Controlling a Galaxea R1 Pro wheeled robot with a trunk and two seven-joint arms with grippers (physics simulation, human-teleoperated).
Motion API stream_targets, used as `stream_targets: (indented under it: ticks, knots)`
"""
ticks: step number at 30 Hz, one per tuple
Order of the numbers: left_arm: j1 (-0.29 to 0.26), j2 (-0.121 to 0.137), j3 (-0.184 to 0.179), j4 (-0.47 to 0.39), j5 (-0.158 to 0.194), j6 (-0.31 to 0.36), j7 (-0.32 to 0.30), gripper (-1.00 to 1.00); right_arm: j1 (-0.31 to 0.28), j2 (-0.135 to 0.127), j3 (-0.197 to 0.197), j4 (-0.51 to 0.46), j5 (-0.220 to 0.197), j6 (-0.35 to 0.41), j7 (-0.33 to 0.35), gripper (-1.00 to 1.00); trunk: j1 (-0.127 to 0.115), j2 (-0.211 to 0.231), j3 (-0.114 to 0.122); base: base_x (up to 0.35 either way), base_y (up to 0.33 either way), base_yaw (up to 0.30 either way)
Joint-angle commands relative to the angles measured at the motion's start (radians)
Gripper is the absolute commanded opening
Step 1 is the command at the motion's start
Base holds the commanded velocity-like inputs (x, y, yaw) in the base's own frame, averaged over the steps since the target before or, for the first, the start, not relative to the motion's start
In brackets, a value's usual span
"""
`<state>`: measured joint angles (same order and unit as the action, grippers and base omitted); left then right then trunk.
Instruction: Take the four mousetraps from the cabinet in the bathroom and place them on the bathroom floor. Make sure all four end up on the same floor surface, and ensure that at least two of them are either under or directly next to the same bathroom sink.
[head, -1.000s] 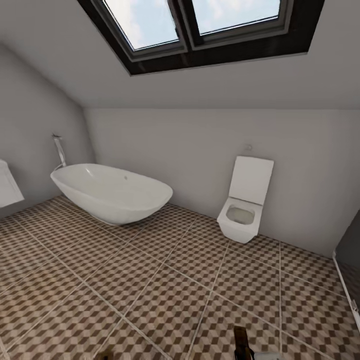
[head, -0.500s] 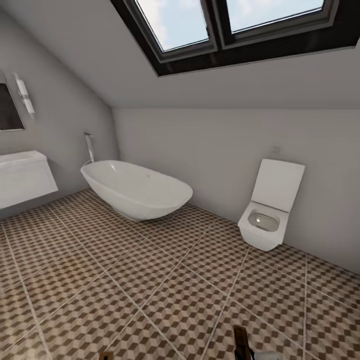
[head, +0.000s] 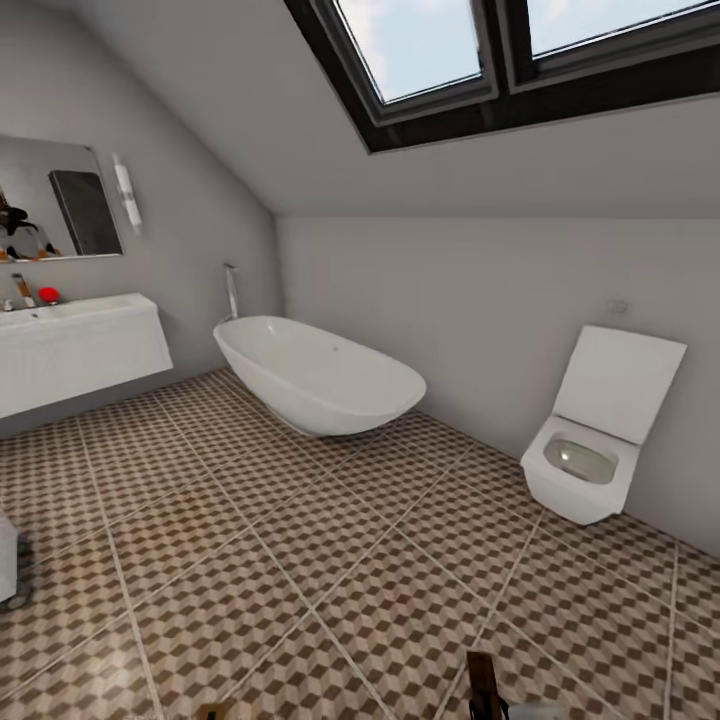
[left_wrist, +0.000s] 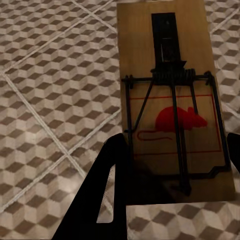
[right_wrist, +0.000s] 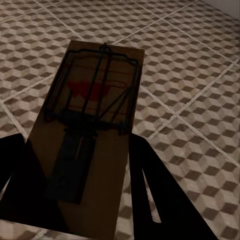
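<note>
**Two traps in hand, sink not yet within reach**

Our left gripper is clamped on a mousetrap, its dark fingers pinching the near end of the board, wire and red mouse mark facing up. Our right gripper is closed on a second mousetrap the same way. Both boards jut out past the fingertips, hanging over the bathroom floor.

Further out, ahead and to our left, the bathroom sink sits against the wall, well apart from both grippers; the bathtub and toilet lie beyond to the right.

The risk we judge: each board is gripped only at one end, so a jolt could tilt it or let it slip. If we release here, the traps land far from the sink. We could also clip the white unit at our left.
</note>
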<state>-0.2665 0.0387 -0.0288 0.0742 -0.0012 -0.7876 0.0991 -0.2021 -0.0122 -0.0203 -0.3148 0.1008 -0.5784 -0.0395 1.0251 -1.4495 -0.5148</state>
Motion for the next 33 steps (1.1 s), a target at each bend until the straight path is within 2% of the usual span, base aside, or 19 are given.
stream_targets:
  ticks: [1, 33]
  knots:
    - [-0.002, 0.000, -0.003, 0.004, -0.002, -0.005, 0.007, -1.00, 0.000, 0.000, -0.003, 0.000, 0.007, -0.003, 0.001, -1.00, 0.000, -0.001, -0.001, 0.000, 0.000, 0.283]
    - [-0.002, 0.000, -0.003, 0.004, -0.002, -0.005, 0.007, -1.00, 0.000, 0.000, -0.003, 0.000, 0.007, -0.009, 0.001, -1.00, 0.000, -0.001, -0.001, 0.000, 0.000, 0.282]
